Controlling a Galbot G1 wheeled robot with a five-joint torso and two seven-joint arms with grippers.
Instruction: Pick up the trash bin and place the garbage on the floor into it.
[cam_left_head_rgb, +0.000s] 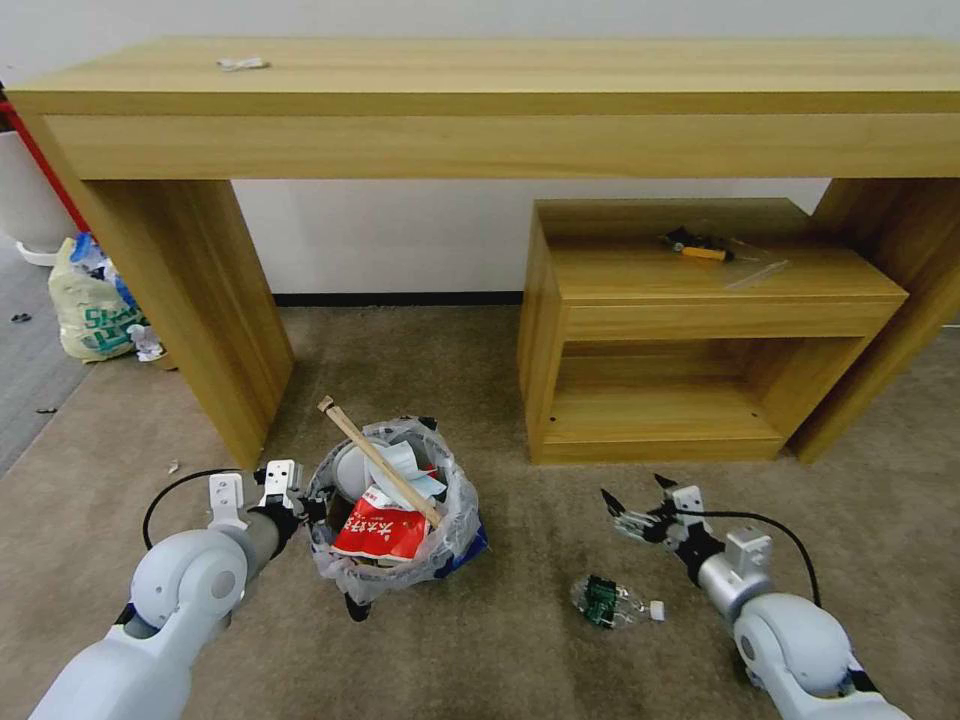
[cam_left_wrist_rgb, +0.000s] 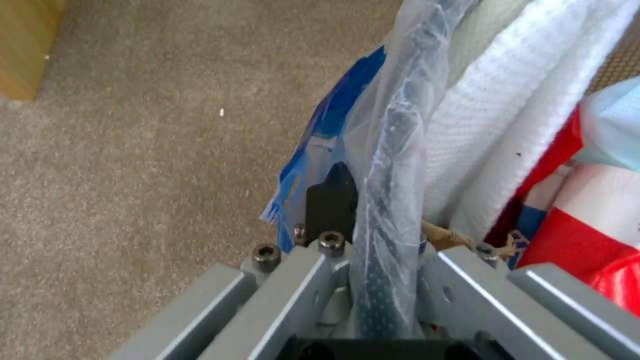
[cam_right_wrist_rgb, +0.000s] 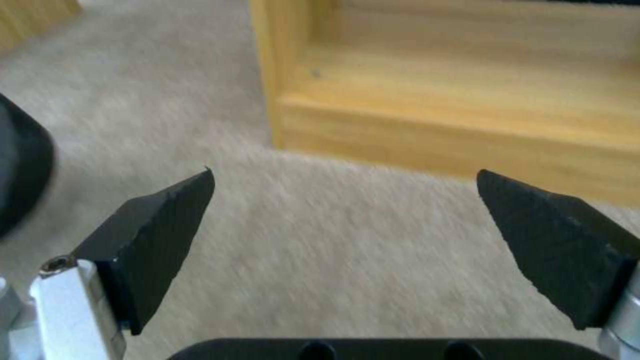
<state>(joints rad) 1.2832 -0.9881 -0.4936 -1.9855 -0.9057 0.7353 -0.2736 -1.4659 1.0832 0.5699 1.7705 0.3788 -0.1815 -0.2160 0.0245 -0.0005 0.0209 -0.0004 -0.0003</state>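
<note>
The left gripper (cam_left_head_rgb: 312, 508) has its jaws closed on the rim of the bin (cam_left_head_rgb: 395, 545), pinching the clear liner and black wall between them, as the left wrist view shows. The bin stands on the floor (cam_left_head_rgb: 520, 640) in front of the robot, already loaded with a red wrapper (cam_left_head_rgb: 382, 533), white paper and a wooden stick (cam_left_head_rgb: 380, 462) that leans out over the rim toward the worktop's left leg (cam_left_head_rgb: 190, 300). The right gripper (cam_left_head_rgb: 632, 505) hovers low over bare carpet with its jaws spread wide and holding nothing. 1 crushed bottle (cam_left_head_rgb: 610, 602) lies on the floor between bin and right arm, nearer the robot than those jaws and slightly to their left; its long axis runs roughly left-right. The right arm is clearly nearer. The low cabinet (cam_left_head_rgb: 700, 330) stands beyond, leaving open carpet around the bottle.
</note>
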